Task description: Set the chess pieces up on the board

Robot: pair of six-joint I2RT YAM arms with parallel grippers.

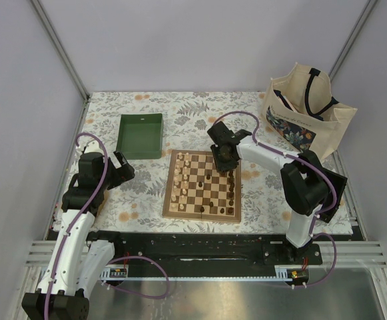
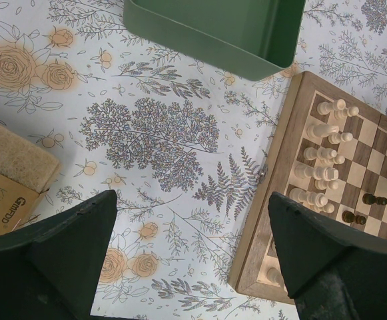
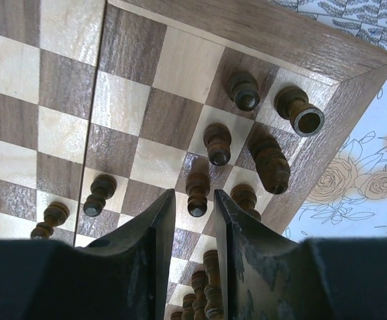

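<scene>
The board (image 1: 168,193) lies at the table's middle, with pale chess pieces (image 1: 184,180) along its left side and dark ones (image 1: 231,190) along its right. My right gripper (image 1: 225,162) hovers over the far right corner. In the right wrist view its jaws (image 3: 194,195) stand slightly apart around a dark pawn (image 3: 196,183) that stands on its square, with a small gap on each side. More dark pieces (image 3: 270,163) stand near the corner. My left gripper (image 2: 193,260) is open wide over the cloth, just left of the board (image 2: 280,193), holding nothing.
A green tray (image 1: 140,135) sits behind the board at the left. A cloth tote bag (image 1: 306,110) stands at the back right. A sponge in a cardboard sleeve (image 2: 6,187) lies on the flowered cloth by my left gripper.
</scene>
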